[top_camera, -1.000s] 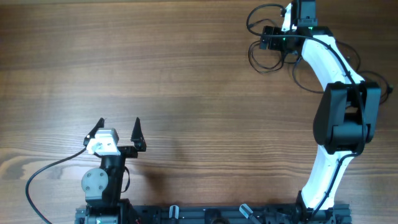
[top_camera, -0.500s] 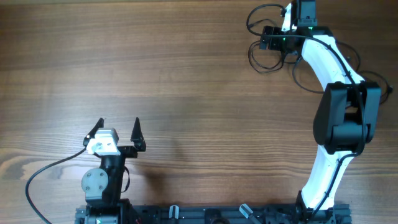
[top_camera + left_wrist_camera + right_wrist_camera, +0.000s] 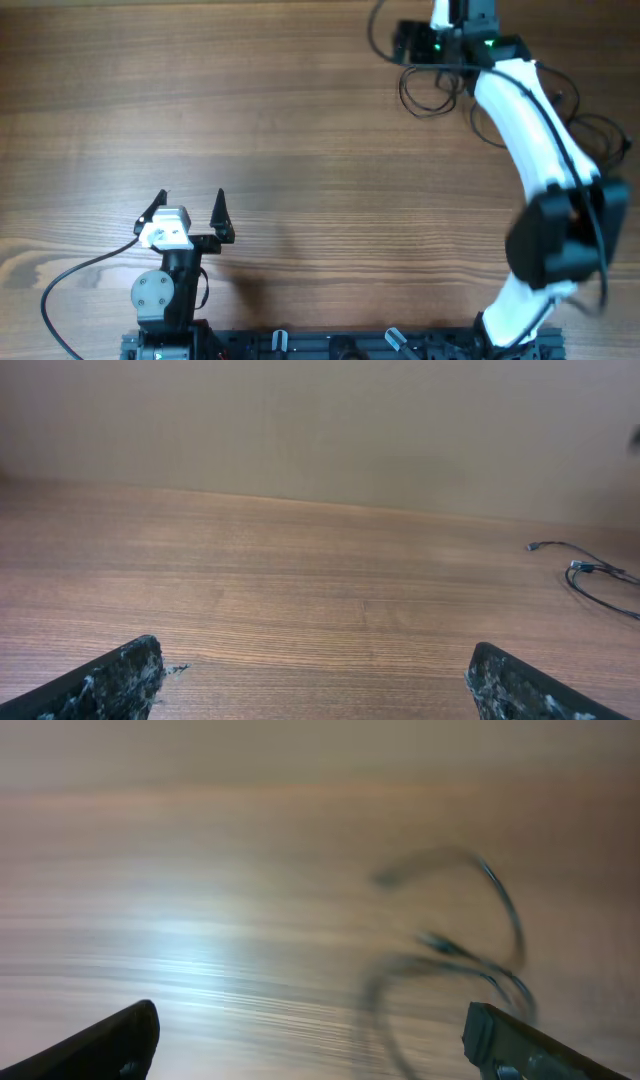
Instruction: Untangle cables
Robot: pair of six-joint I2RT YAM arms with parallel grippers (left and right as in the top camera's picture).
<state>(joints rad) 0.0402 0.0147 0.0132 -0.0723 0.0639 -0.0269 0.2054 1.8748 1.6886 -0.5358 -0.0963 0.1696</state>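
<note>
Overhead view gives the whole layout: a brown wood-grain table with two arms, both based at its near edge. The left gripper, black-fingered with a white block behind it, sits low by that near edge. Its two fingers are spread wide with nothing between them, well apart from the task's things. The thin black flexible cables lie in loose loops at the far right of the table. They run partly under the white-and-black right arm, which reaches across them toward the far edge, and more thin loops show on that arm's right side. The right gripper is in view near the top edge in the overhead picture, and the right wrist camera also shows how it stands. There, two dark fingertips sit at opposite bottom corners, wide apart and empty, with the cables a blurred tangle ahead and to the right. Left wrist view adds a low, distant look at the cords at its right edge, with what seem to be two small plug ends. The number of separate cords cannot be counted, though there are probably several, since the loops overlap. One thicker black cable trails from the left gripper.
</note>
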